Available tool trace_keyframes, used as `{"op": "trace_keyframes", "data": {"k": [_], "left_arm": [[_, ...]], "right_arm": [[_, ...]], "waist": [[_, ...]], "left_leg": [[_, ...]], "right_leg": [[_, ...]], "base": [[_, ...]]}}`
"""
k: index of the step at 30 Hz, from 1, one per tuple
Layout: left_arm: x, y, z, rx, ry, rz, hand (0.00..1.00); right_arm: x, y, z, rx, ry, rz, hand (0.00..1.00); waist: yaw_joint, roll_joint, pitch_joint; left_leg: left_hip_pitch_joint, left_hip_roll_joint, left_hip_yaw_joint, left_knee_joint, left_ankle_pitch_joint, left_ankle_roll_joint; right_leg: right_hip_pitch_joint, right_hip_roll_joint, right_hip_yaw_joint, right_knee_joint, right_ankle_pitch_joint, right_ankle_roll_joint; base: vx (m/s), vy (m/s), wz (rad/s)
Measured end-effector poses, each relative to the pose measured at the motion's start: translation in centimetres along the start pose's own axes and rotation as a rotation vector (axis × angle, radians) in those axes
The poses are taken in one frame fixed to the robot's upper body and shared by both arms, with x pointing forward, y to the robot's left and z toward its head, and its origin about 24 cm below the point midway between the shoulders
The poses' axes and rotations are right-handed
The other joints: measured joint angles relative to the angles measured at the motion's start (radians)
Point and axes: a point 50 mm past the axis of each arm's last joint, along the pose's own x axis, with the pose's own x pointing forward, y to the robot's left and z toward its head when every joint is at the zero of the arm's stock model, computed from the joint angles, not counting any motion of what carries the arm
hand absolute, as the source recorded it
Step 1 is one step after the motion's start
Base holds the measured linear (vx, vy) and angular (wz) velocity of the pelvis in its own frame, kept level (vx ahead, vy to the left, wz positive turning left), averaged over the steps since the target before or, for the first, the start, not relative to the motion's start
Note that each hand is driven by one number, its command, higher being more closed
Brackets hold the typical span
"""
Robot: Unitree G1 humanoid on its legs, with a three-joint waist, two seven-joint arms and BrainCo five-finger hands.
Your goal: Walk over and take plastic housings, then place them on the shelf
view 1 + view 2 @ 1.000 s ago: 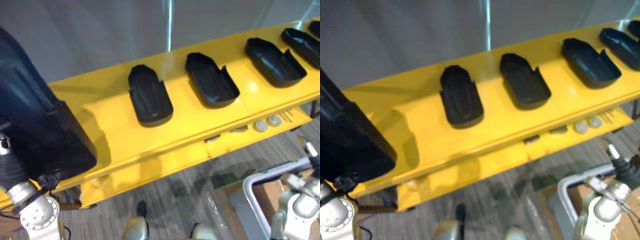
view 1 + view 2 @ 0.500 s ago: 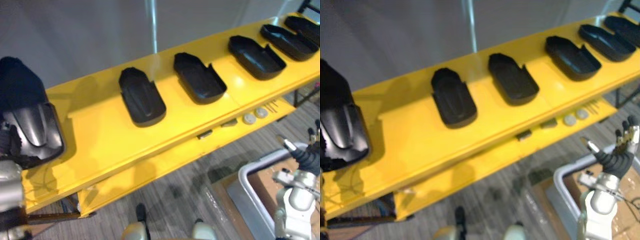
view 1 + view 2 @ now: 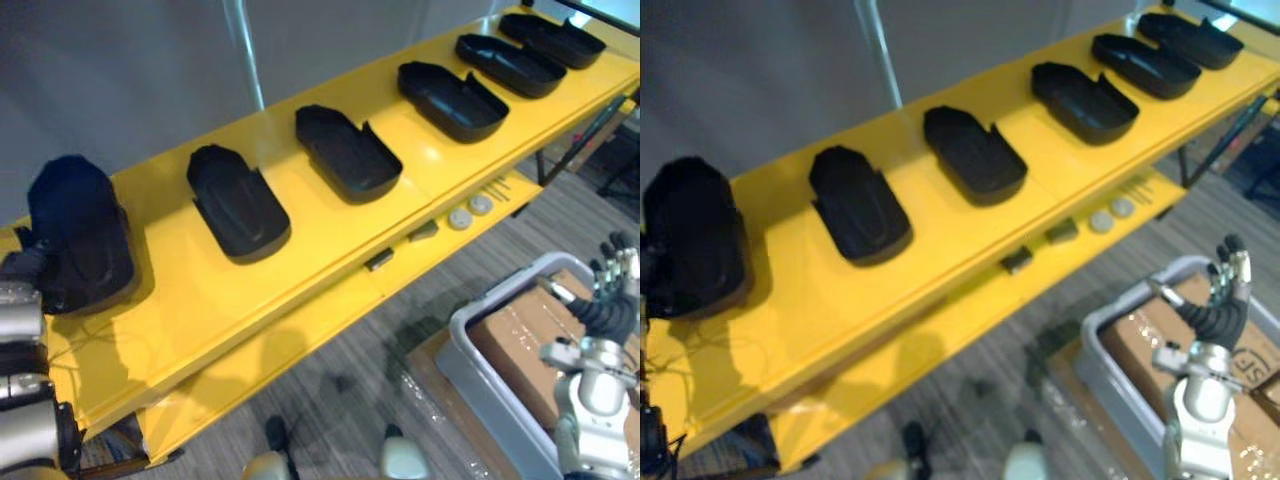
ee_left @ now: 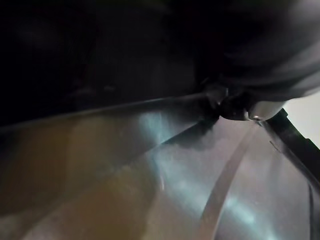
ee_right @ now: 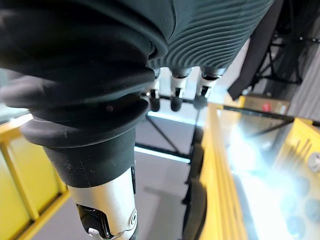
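A long yellow shelf (image 3: 330,215) runs slantwise across the eye views. Five black plastic housings lie in a row on its top board, each apart from the next. The end housing (image 3: 80,240) is held by the left hand over the shelf's left end, close to the edge there. The second housing (image 3: 237,203) and third housing (image 3: 347,152) follow toward the shelf's middle, then the fourth housing (image 3: 452,100), fifth housing (image 3: 510,65) and sixth housing (image 3: 552,40) toward its right end. The third and fourth lie hollow side up, their rims standing. The left hand (image 3: 22,270) is at the shelf's left end, its dark cover right against the outer side of the end housing. Its fingers are hidden behind that housing, and its wrist view shows dark plastic from very close, so I cannot tell whether they are curled on it or not. The right hand (image 3: 608,300) is held up well clear of the shelf, in front of its right half and lower than the top board. Its fingers are straight and a little apart, pointing upward, with nothing in them. On the shelf's lower ledge (image 3: 300,335), below the third and fourth housings, lie two round grey discs (image 3: 460,218) side by side and two small dark blocks (image 3: 422,231). In front of the shelf's right half, lower than the ledge, stands a grey bin (image 3: 462,340) with a cardboard box (image 3: 520,335) in it, and the right hand is above the bin's far side.
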Motion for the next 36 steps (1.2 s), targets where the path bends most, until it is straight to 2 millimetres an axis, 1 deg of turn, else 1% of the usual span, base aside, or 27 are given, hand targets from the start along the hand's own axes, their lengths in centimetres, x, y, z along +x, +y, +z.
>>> {"op": "trace_keyframes", "data": {"k": [2,5,12,17,24,27,31,34,36], "left_arm": [[0.2,0.0,-0.8,0.033,0.065,0.0,1.0],[0.3,0.1,-1.7,0.057,0.119,0.008,1.0],[0.3,0.2,-2.8,0.088,0.194,0.017,1.0],[0.4,0.4,-3.4,0.082,0.221,0.031,1.0],[0.4,0.6,-3.5,0.085,0.218,0.079,1.0],[0.3,0.9,-3.5,0.084,0.216,0.125,1.0],[0.3,1.5,-3.6,0.044,0.219,0.192,1.0],[0.2,1.8,-3.6,-0.025,0.212,0.221,1.0],[0.2,2.1,-3.6,-0.044,0.211,0.241,1.0]], "right_arm": [[-0.2,0.8,-0.3,0.008,0.015,0.028,0.0],[-0.3,1.0,-0.3,0.011,0.02,0.037,0.0],[-0.4,1.3,-0.8,0.008,0.042,0.049,0.0],[-0.6,1.6,-1.3,0.005,0.064,0.053,0.0],[-0.7,2.0,-1.3,0.004,0.065,0.076,0.0],[-0.3,2.1,-1.2,-0.001,0.06,0.081,0.0],[0.0,2.2,-0.9,0.002,0.048,0.075,0.0],[0.1,2.1,-0.9,0.002,0.046,0.061,0.0],[0.4,2.1,-0.7,0.005,0.036,0.057,0.0]], "waist": [[-0.01,0.0,0.0],[-0.01,0.0,0.0],[-0.014,0.0,0.0],[-0.014,0.0,0.0],[-0.013,-0.004,0.001],[-0.016,-0.012,0.005],[-0.017,-0.03,0.015],[-0.018,-0.039,0.022],[-0.017,-0.041,0.045]], "left_leg": [[-0.003,0.001,0.003,-0.001,-0.005,-0.005],[-0.003,0.004,0.024,-0.005,-0.009,0.002],[-0.003,0.009,0.043,-0.006,-0.001,-0.002],[-0.005,0.013,0.045,-0.006,0.001,-0.003],[-0.008,0.014,0.042,-0.006,0.006,-0.004],[-0.015,0.015,0.041,-0.005,0.006,-0.003],[-0.027,0.016,0.042,-0.005,0.008,-0.004],[-0.042,0.017,0.042,-0.005,0.008,-0.004],[-0.041,0.016,0.044,-0.004,0.009,-0.003]], "right_leg": [[0.0,0.0,0.001,-0.002,0.0,0.0],[0.0,-0.001,0.003,-0.01,0.0,0.0],[0.0,0.0,0.003,-0.029,0.0,0.001],[0.0,0.0,0.003,-0.031,0.0,0.001],[0.0,0.001,0.001,-0.031,0.0,0.001],[-0.006,0.001,0.001,-0.031,0.0,0.001],[-0.019,0.003,0.002,-0.031,0.0,0.001],[-0.035,0.003,0.004,-0.03,0.0,0.001],[-0.036,0.003,0.008,-0.028,0.0,0.001]], "base": [[-0.06,-0.013,-0.03],[-0.07,-0.015,-0.09],[-0.04,-0.013,-0.06],[0.0,0.0,0.0],[0.0,0.0,0.01],[0.0,0.0,0.0],[0.0,0.0,0.0],[0.0,0.0,0.0],[0.0,0.0,0.0]]}}
